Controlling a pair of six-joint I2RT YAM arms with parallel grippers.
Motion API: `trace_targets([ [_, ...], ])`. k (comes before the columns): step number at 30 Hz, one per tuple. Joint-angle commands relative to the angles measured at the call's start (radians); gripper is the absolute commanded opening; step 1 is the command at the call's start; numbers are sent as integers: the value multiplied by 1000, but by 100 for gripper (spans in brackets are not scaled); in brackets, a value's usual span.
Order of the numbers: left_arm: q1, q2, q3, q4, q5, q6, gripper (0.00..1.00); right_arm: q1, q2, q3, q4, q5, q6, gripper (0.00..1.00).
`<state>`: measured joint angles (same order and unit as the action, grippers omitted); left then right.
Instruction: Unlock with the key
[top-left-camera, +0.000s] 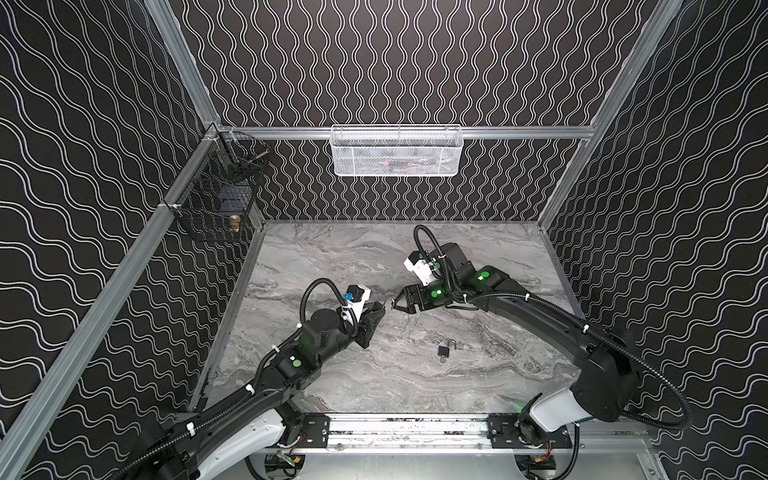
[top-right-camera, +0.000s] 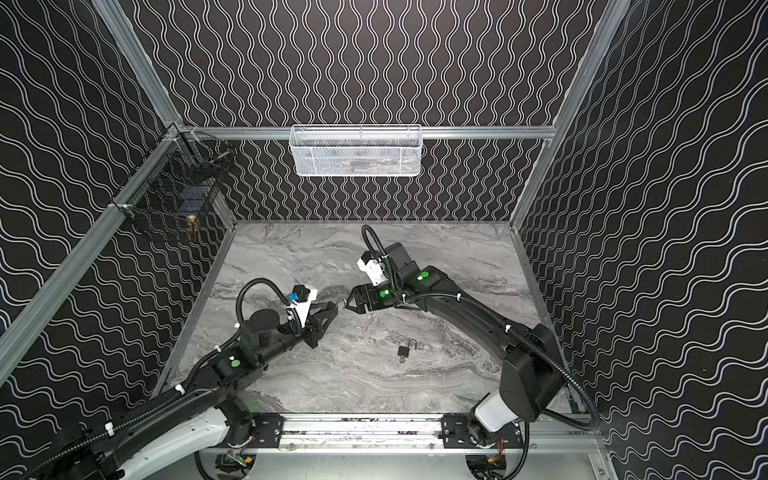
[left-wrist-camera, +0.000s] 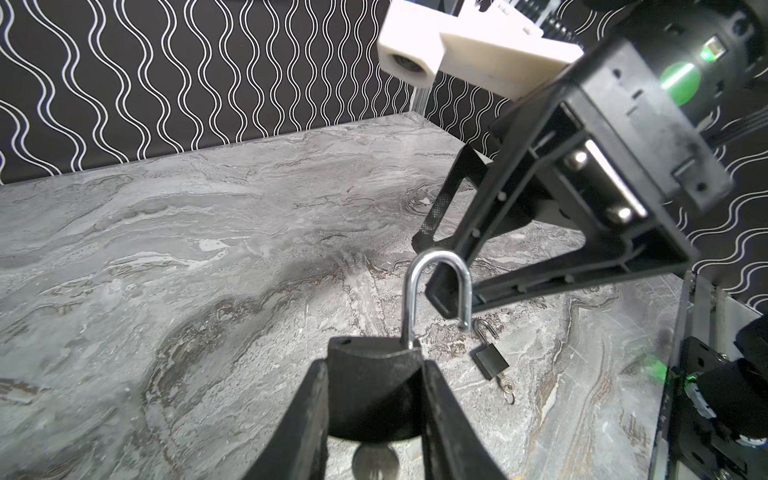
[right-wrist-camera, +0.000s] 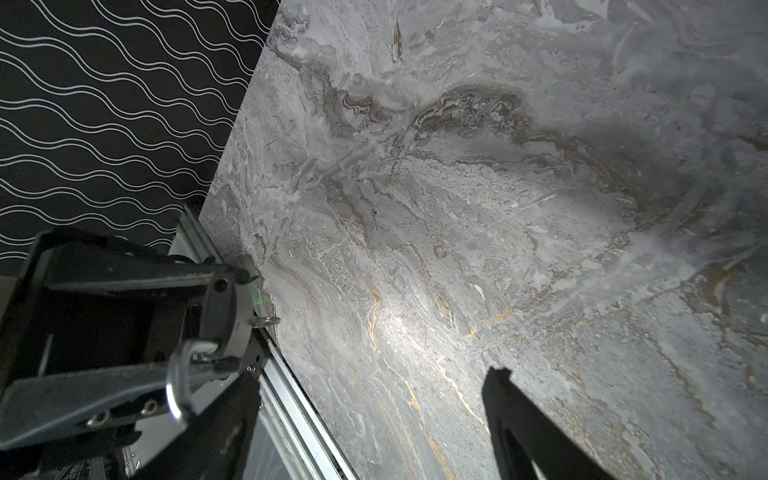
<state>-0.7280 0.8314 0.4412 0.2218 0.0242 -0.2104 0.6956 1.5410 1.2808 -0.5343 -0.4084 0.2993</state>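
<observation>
A black wire basket (top-left-camera: 216, 208) hangs on the left wall of the wave-patterned enclosure, with a small brass piece (top-left-camera: 235, 224) inside it. Over the grey veined marble tabletop (top-left-camera: 332, 257), the left gripper (left-wrist-camera: 374, 365) clamps its two flat black fingers on the sides of a matte black padlock (left-wrist-camera: 376, 353), holding it clear of the table near the centre. The lock's polished steel shackle (left-wrist-camera: 436, 291), a narrow U, stands raised with one leg out of the body. The round metal head of a key (left-wrist-camera: 374, 463) shows beneath the body.

Facing it from the right, the right gripper (top-left-camera: 399, 304) has its angular black jaws spread wide and holds nothing. One textured fingertip (left-wrist-camera: 444, 297) sits at the shackle's loop; whether they touch cannot be told.

On the back rail hangs a white rectangular mesh basket (top-left-camera: 397, 151), its contents unclear. Nearer the front, right of centre, a second padlock (top-left-camera: 444, 351) lies flat on the marble in both top views, its shackle swung open and a small ringed key (left-wrist-camera: 507, 386) in its base.
</observation>
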Motion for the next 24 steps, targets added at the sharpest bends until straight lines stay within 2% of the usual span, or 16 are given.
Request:
trace_targets([
  [1,0,-8,27,-7,-45,-22,0,-10,-12,9,-41,108,13,86],
  [4,-1,11,76,-134,-107,-75,0,-27,-44,-14,-46,207,34,86],
  [9,-19,108,181,-378,-189,-215,0,-62,-134,-142,52,353,104,87],
  [13,-95,186,245,-519,-259,-351,0,-99,-192,-253,131,423,187,87],
  [16,-150,269,295,-638,-315,-454,0,-108,-234,-349,217,433,222,87],
  [19,-193,344,316,-685,-347,-525,0,-114,-260,-404,256,449,250,88],
  [24,-230,454,318,-653,-347,-601,0,-124,-282,-450,295,446,272,88],
])
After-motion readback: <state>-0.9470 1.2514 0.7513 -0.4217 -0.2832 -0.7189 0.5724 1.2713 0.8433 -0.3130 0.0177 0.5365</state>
